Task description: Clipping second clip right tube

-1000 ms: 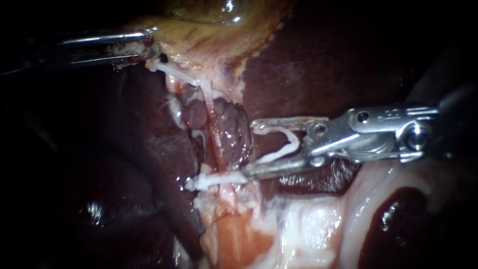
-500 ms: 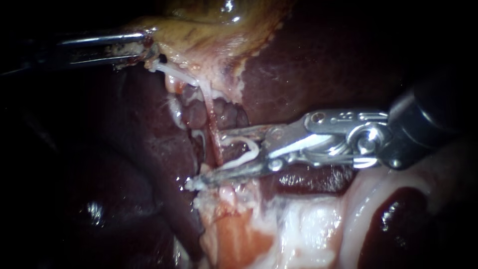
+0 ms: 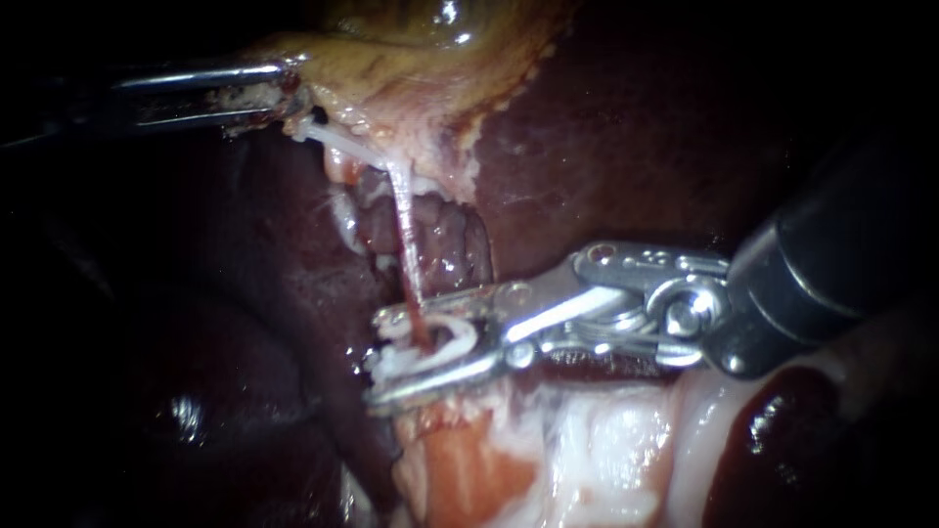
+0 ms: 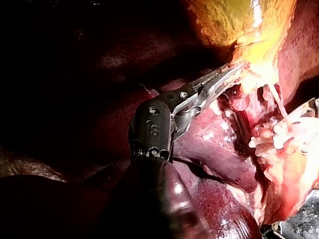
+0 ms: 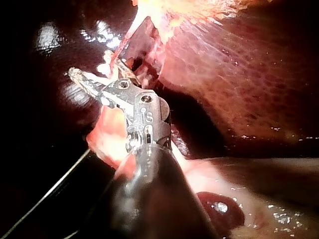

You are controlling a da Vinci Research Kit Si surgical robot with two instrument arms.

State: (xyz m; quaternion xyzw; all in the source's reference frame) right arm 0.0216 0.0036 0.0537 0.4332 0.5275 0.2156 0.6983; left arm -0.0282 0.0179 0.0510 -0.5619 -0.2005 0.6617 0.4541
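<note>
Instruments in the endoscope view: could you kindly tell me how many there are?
2. The left instrument grips the gallbladder, upper left; the right instrument, centre, holds a clip at the tube.

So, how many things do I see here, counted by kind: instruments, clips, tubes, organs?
Instruments: 2 (left instrument, right instrument)
White clips: 2 (loaded clip, placed clip)
Tubes clearly shown: 1 (reddish tube)
Organs: 2 (gallbladder, liver)
Total: 7

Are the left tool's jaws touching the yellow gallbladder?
Touching. The endoscope view shows the jaws of the left instrument closed on the gallbladder edge; the left wrist view agrees.
</note>
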